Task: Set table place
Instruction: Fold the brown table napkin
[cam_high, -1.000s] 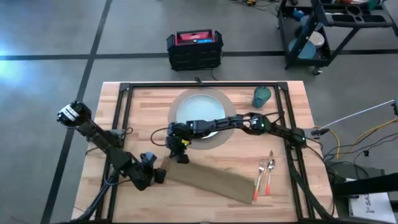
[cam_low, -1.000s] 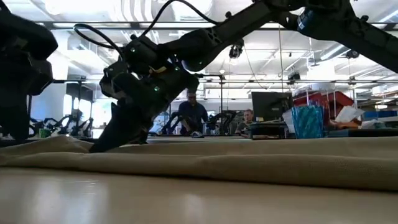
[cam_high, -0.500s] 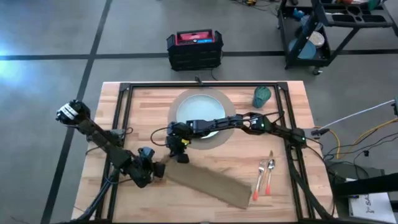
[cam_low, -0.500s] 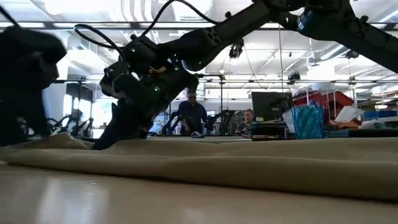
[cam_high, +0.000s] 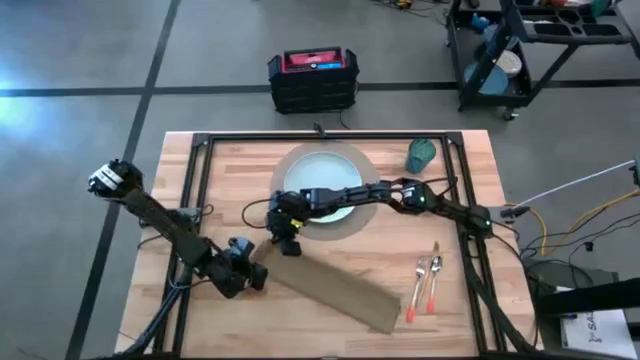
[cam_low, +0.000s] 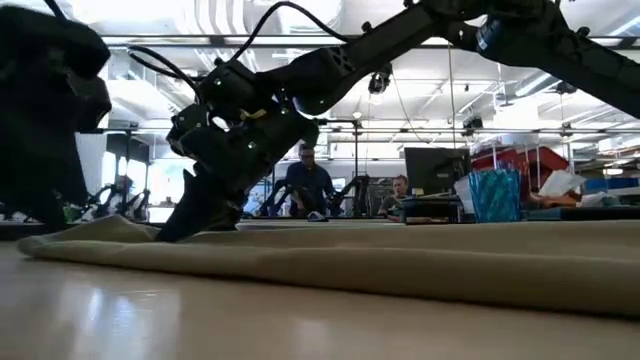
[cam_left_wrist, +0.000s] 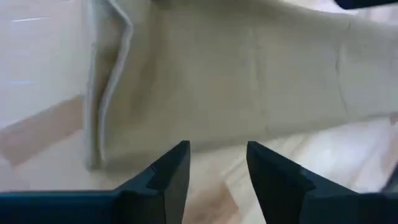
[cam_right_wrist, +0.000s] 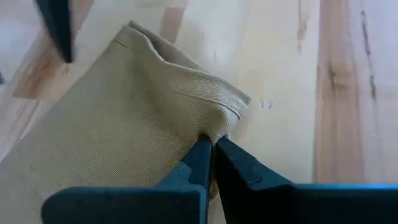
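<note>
The tan napkin (cam_high: 335, 290) lies folded in a long strip on the table (cam_high: 230, 170), slanting from middle left to near right. My right gripper (cam_high: 290, 246) reaches across the pale blue plate (cam_high: 318, 178) and round mat (cam_high: 368, 215) and is shut on the napkin's left end. My left gripper (cam_high: 256, 276) stands open just off that same end; its fingertips (cam_left_wrist: 177, 155) hover over bare wood in front of the cloth edge (cam_left_wrist: 186, 146). Fork and knife (cam_high: 425, 285) lie at the near right, and the teal cup (cam_high: 422, 155) stands at the far right. My right gripper pinches the far corner of the napkin's left end (cam_right_wrist: 214, 127) between its two fingers. The fingers (cam_low: 195, 215) slant down from above. The cloth bunches into a small ridge (cam_right_wrist: 205, 87) ahead of the fingertips; the rest of the napkin lies flat on the table.
A black frame rail (cam_high: 195, 200) crosses the table's left part. A black and red case (cam_high: 312, 80) sits on the floor beyond the far edge, and a black cart (cam_high: 540, 50) stands at the far right. People sit at desks (cam_low: 310, 185) behind the table.
My right gripper has pulled the napkin's left end a little toward the far edge, and the strip has slid with it, to the left. My left gripper has shifted slightly, staying beside that end.
</note>
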